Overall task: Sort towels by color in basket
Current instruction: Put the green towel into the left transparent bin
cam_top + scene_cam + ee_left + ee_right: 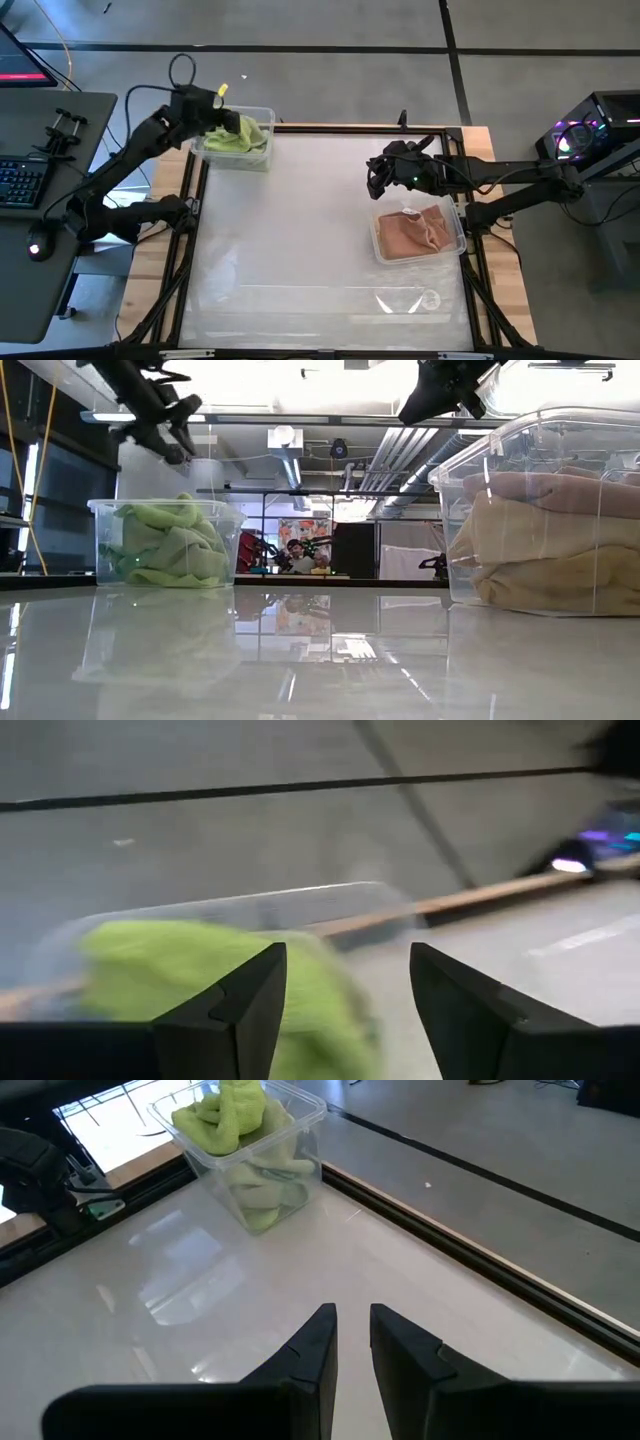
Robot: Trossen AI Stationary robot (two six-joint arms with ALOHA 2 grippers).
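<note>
Our left gripper (222, 112) hangs over the green towels (238, 135) in their clear bin (262, 157), fingers apart and empty. The heap tops the rim, so one could slide onto the counter (300, 230). Our right gripper (380, 180) waits near the peach towels (415, 232), fingers almost together.

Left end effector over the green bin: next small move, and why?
Probably lift it clear and pull it back toward the table. The left end effector stands open with nothing between its fingers, directly above the clear bin of green towels. No loose towels show on the table; the right end effector waits near the other bin of peach towels.
</note>
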